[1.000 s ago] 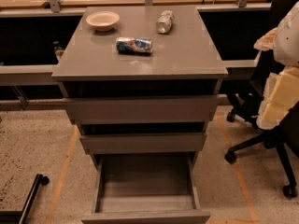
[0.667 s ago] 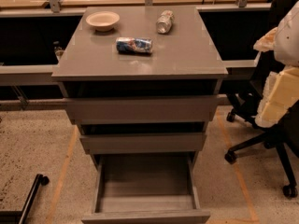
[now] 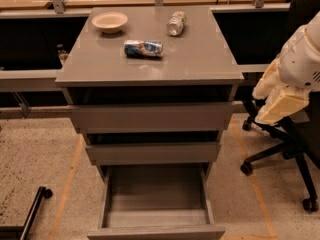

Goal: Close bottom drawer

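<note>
The bottom drawer (image 3: 157, 231) of the grey cabinet is pulled far out towards me. Its grey box interior (image 3: 157, 194) is open to view and holds nothing. Above it, the middle drawer front (image 3: 152, 153) and the wider top drawer front (image 3: 152, 116) each stand out slightly. My arm (image 3: 300, 59), white with cream padding, hangs at the right edge, to the right of the cabinet and well above the bottom drawer. The gripper itself is in view.
On the cabinet top (image 3: 200, 59) lie a cream bowl (image 3: 109, 21), a crushed blue can (image 3: 143, 48) and a silver can (image 3: 176, 23) on its side. A black office chair (image 3: 295, 149) stands to the right under my arm. A black wheeled bar (image 3: 30, 211) lies at the lower left.
</note>
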Motion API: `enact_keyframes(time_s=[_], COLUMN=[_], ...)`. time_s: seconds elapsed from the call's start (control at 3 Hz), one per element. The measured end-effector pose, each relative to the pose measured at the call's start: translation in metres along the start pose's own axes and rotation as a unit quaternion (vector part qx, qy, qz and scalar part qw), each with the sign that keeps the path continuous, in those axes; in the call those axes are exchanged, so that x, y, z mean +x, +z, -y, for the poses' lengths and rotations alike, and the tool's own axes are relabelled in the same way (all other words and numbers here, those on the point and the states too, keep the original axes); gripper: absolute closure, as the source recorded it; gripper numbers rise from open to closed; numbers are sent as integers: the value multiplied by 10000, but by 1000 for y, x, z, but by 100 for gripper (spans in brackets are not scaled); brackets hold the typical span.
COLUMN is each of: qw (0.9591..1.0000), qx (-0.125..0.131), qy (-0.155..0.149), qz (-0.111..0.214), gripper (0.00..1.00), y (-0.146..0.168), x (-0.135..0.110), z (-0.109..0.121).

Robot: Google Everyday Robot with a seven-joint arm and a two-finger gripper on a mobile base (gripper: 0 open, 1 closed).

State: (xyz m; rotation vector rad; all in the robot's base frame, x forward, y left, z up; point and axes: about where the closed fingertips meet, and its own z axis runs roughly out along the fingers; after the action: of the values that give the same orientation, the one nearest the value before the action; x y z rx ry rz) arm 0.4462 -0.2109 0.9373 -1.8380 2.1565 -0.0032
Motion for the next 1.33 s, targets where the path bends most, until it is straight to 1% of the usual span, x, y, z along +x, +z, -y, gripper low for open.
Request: enact_keyframes(time_s=[0.33,0.67,1.0,1.33], qw=[9989,9988,9988,9984], qx=[-277,-270,-275,-313], qy=[-264,-311,-313,-322], qz=[258,260,252,332], gripper=[79,99,100,100], y=[50,51,51,76], x=[13,12,12,9], z=[-3,-3,-3,-6])
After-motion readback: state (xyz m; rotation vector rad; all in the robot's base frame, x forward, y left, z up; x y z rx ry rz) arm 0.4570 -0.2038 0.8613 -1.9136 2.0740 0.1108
